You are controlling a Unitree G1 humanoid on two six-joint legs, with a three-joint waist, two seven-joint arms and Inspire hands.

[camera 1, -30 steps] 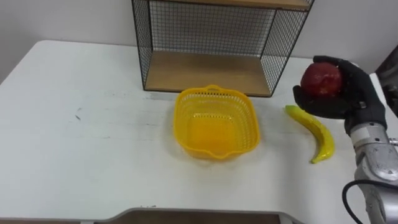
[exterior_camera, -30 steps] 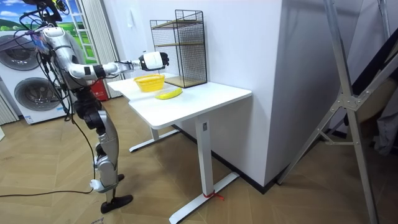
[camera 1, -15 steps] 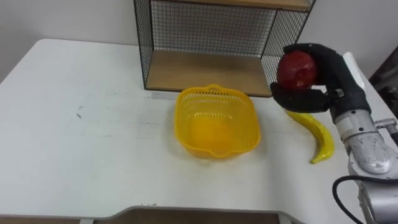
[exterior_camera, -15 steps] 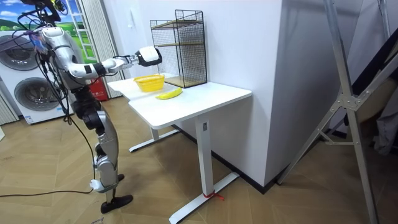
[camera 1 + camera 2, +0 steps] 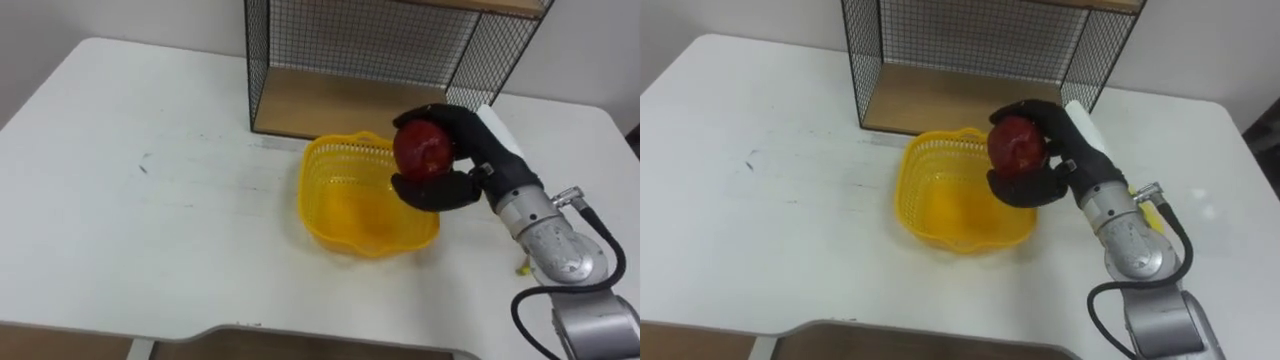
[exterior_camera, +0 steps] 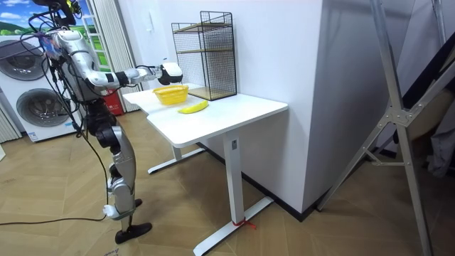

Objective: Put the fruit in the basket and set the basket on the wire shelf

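Clasping a round red apple (image 5: 423, 150) in the right hand (image 5: 470, 160), fingers (image 5: 432, 192) curled, over the right rim of a yellow plastic basket (image 5: 314, 190).

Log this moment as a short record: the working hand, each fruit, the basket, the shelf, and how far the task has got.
right hand: fingers curled round the red apple, held over the basket's right rim
red apple: in the hand, not yet inside the basket
yellow basket: on the white table, in front of the wire shelf, no fruit in it
banana: lying on the table to the basket's right
task state: no fruit in the basket, basket not on the shelf
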